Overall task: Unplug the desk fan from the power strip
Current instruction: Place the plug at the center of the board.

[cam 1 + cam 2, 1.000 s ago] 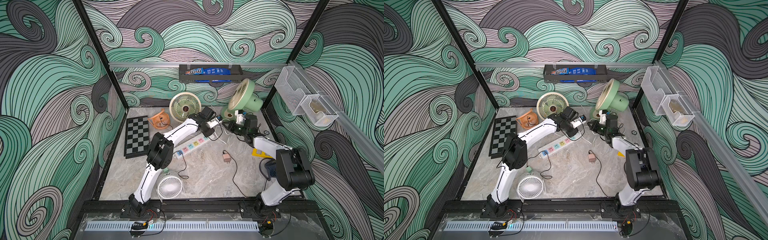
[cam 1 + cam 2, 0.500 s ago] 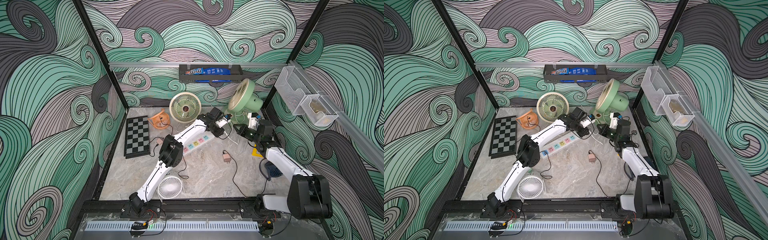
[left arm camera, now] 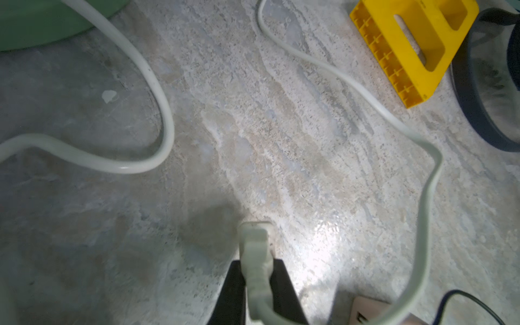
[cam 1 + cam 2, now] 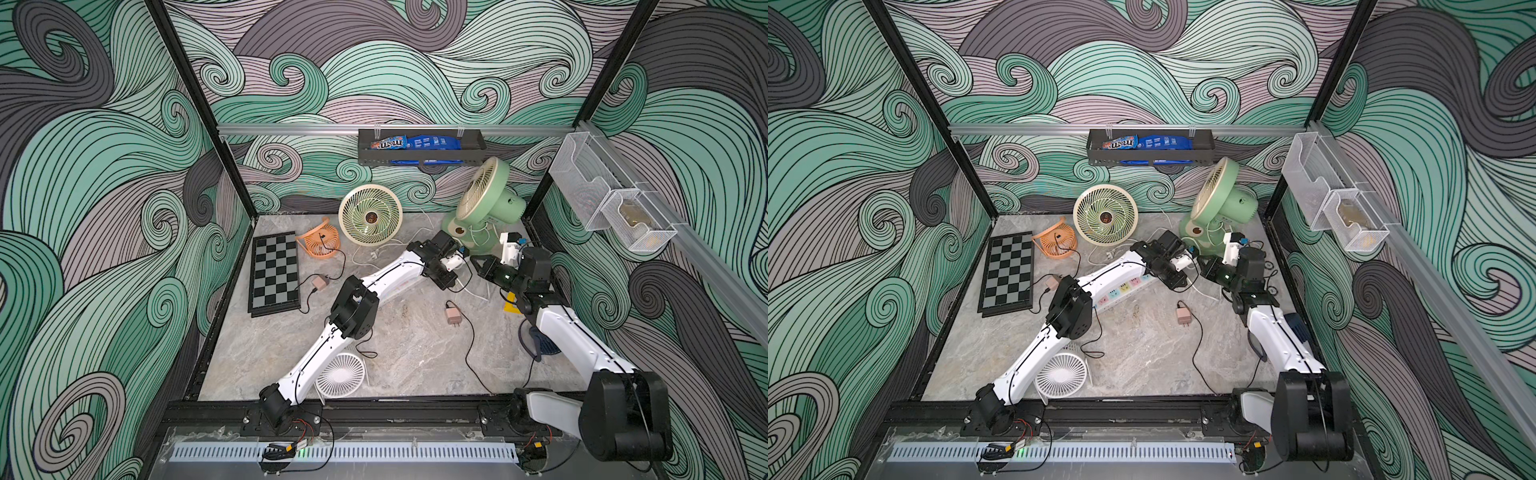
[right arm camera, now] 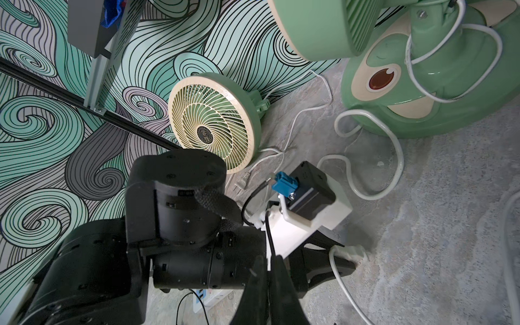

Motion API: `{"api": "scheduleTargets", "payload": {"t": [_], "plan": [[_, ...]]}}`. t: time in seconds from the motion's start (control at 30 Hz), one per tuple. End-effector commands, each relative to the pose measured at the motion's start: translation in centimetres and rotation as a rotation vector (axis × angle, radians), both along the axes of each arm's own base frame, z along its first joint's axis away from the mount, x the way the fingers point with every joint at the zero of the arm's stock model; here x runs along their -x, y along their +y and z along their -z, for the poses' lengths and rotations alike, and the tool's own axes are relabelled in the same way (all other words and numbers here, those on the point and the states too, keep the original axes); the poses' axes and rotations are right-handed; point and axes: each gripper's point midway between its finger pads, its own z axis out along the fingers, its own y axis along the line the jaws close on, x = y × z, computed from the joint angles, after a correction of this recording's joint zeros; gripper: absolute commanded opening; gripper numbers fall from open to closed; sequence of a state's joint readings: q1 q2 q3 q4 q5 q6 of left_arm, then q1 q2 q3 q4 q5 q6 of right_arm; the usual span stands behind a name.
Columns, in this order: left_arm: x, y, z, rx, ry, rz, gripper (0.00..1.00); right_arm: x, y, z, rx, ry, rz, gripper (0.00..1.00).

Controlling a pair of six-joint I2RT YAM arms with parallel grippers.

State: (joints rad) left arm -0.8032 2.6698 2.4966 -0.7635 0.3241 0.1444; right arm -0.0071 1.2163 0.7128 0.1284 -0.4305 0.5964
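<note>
White plastic, smooth and moulded: a plug (image 3: pixel 254 242), clamped between the flat black jaws of the left gripper (image 3: pixel 257 264). Its blunt end points down at the counter (image 3: pixel 281 126), which is matte grey-beige stone with pale veining and a glare patch beside the plug. A flat white cord (image 3: pixel 425 213) trails away in loose loops.

The plug sits clear of the power strip (image 4: pixel 1121 291). The strip is a long white bar with a row of square pastel sockets. It lies diagonally mid-counter, largely under the left forearm, with its socket face showing in a top view.

Green desk fan (image 4: pixel 1221 199) at the back right has a glossy mint shell, a cream ribbed grille and a round base with a brown knob. White cord is looped round its neck. A yellow ribbed plastic block (image 3: pixel 413 47) lies near.

Left arm: stretched long and low from the front rail, elbow hunched up, wrist past the strip's far end and just beside the fan base.

Right arm: forearm runs toward the back, wrist bent inward. The right gripper (image 5: pixel 268 264) points at the left wrist, its tapered black jaws together.
</note>
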Motion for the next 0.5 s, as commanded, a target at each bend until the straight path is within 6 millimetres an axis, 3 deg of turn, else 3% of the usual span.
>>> {"api": "scheduleTargets", "payload": {"t": [0.0,0.17,0.47], "plan": [[-0.2,-0.2,-0.6,0.021,0.011,-0.003,0.03,0.2,-0.3,-0.1,0.013,-0.009,0.007,0.13],[-0.2,-0.2,-1.0,0.023,0.001,0.002,0.27,0.2,-0.4,0.0,0.012,-0.009,0.007,0.19],[-0.5,-0.2,-2.5,0.03,-0.039,0.011,0.45,0.1,-0.6,0.0,0.022,-0.01,0.006,0.26]]}}
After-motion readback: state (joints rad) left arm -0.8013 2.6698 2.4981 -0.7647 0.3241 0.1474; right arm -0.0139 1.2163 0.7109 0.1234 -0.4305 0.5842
